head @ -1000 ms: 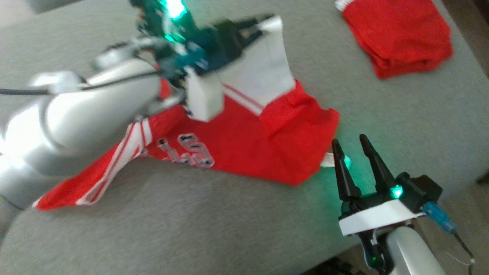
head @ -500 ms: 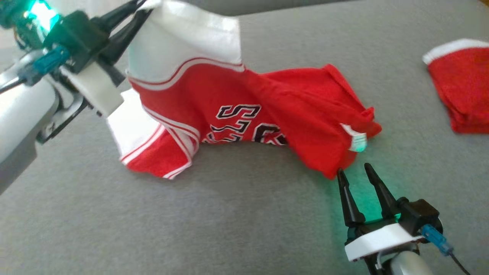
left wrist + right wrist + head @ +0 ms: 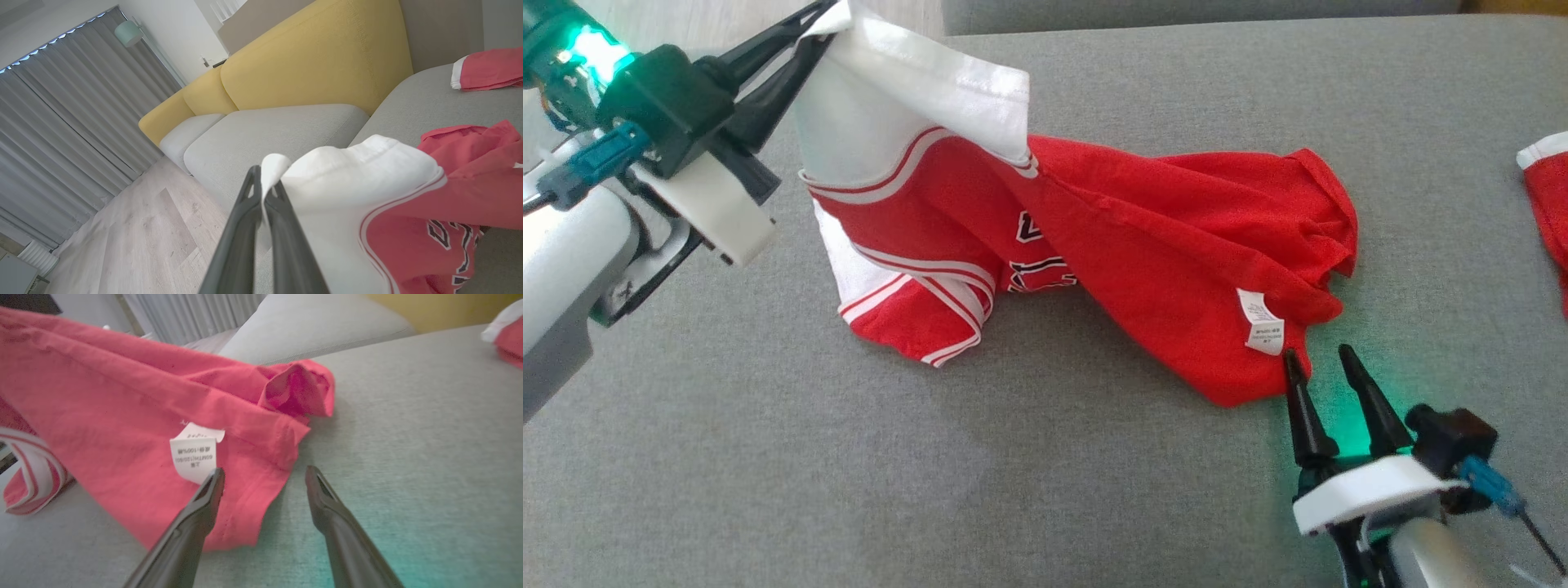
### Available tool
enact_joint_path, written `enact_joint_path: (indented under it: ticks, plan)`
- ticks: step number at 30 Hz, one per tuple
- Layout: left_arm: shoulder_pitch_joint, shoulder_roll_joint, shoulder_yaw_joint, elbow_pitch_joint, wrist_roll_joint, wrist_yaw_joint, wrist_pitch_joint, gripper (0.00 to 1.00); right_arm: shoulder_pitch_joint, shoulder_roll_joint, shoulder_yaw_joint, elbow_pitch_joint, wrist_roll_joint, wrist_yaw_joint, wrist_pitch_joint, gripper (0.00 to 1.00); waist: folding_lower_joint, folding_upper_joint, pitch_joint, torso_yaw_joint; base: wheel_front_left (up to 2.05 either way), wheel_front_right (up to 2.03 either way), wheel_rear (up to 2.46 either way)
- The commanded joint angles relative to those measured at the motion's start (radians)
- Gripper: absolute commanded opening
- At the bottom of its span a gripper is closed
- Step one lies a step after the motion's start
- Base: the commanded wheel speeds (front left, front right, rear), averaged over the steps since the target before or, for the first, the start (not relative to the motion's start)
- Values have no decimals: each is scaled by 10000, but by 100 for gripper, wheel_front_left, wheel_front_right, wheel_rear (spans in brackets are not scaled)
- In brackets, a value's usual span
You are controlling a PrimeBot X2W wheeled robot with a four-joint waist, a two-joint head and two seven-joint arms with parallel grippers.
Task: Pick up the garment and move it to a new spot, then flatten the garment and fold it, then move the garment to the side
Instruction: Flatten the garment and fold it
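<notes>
A red garment with white sleeves, striped trim and black lettering lies crumpled on the grey cushion, one white sleeve lifted. My left gripper at the upper left is shut on that white sleeve, and the left wrist view shows the cloth pinched at the tips of my left gripper. My right gripper stands open at the garment's lower right hem, beside the white care label. In the right wrist view the right gripper brackets the hem edge, with nothing between its fingers.
A second red garment with a white band lies at the cushion's right edge. A yellow sofa back and further grey cushions lie beyond, with wooden floor and grey curtains past the cushion's end.
The camera has moved, so the whole picture shifted. My left gripper has kept its hold on the white sleeve and drawn the garment along. The right gripper now stands closer to the hem.
</notes>
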Motion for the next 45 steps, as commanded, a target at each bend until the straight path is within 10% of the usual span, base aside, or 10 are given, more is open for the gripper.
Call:
enact_joint_path:
  ticks: [1, 14, 15, 18, 19, 29, 45]
  plan:
    - [-302, 404, 675, -87, -69, 110, -101, 0, -370, -166, 288, -138, -54, -7, -40, 100, 0, 0, 19, 12, 0, 0, 0]
    - [-339, 304, 664, 21, -89, 164, -251, 0, -2329, 6, 523, 3021, 611, -7, 82, 100, 0, 0, 156, 196, 0, 0, 0]
    - [-343, 291, 657, 33, -90, 158, -257, 0, -2426, 28, 530, 3179, 582, -7, 70, 94, 0, 0, 158, 218, 0, 0, 0]
    - [-341, 269, 619, 69, -86, 134, -265, 0, -2583, 71, 528, 3536, 509, -7, 34, 3, 0, 0, 145, 274, 0, 0, 0]
    - [-337, 269, 608, 82, -87, 126, -268, 0, -2584, 85, 522, 3608, 508, -7, 23, 0, 0, 0, 129, 286, 0, 0, 0]
    - [-69, 474, 564, 131, -154, 157, -600, 0, -1421, -265, 384, 1885, 807, -7, -35, 0, 0, 0, -611, 110, 0, 0, 0]
    - [-1097, 1441, 1600, -1679, -482, 66, -910, 0, -1690, -2347, -2776, -5945, -112, -7, 2425, 0, 0, 0, -1607, -313, 0, 0, 0]
